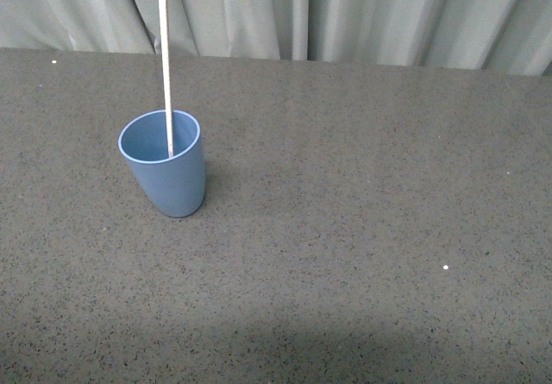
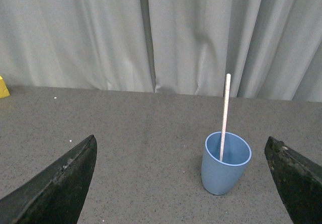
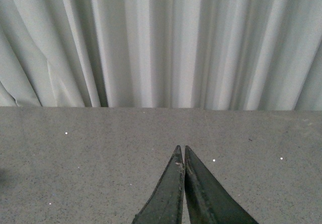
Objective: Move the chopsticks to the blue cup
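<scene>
Dark fingertips (image 2: 60, 183) of the left gripper (image 2: 183, 181) are seen at both lower corners of the left wrist view, spread wide with nothing between them. Blue cup (image 2: 225, 166) is framed ahead of that gripper, apart from it, upright on the grey speckled table (image 2: 131, 128). Chopsticks (image 2: 225, 116) are seen as one cream-white stick standing in the cup, lower end inside, upper part sticking out well above the rim, leaning against the inner wall.

From the front view, the same is confirmed: blue cup (image 1: 166, 173) toward the left half of the table (image 1: 362, 185), chopsticks (image 1: 166, 65) rising from it in front of the grey curtain (image 1: 345, 13). No arm is seen in that view.

Right gripper (image 3: 182, 183) is almost closed, fingers slightly apart, nothing held, pointed at bare table and curtain only.

Transfer is judged done or all but done; release and withdrawal are taken as already over. To keep it so, the left gripper should stay wide and clear of the stick top, no sideways sweep near the cup, since a tall leaning stick could tip a light tumbler. Right arm is best left parked.
</scene>
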You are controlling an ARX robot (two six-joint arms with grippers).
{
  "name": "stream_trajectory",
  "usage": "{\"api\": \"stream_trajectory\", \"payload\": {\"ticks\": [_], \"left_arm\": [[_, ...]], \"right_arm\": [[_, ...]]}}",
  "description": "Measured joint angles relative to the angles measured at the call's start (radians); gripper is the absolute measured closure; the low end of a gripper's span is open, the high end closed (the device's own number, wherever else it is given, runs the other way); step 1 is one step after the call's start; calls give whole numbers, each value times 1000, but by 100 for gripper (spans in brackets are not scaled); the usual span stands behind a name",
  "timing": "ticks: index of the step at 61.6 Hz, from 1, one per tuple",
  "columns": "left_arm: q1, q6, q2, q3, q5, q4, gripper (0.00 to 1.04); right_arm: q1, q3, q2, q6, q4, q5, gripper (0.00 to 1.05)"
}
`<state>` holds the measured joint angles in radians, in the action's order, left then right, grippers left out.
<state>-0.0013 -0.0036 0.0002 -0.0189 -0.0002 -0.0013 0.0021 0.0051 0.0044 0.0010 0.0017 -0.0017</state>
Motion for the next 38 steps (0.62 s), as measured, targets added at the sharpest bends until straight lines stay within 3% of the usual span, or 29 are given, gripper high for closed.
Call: {"api": "stream_trajectory", "payload": {"ticks": [15,21,24,38], "left_arm": [[0,0,0,0,0,0,7],[0,0,0,0,0,0,7],[0,0,0,0,0,0,7],[0,0,0,0,0,0,7]], "right_arm": [[0,0,0,0,0,0,30],[0,0,0,0,0,0,12],[0,0,0,2,0,0,7],[0,0,0,1,0,0,9]]}}
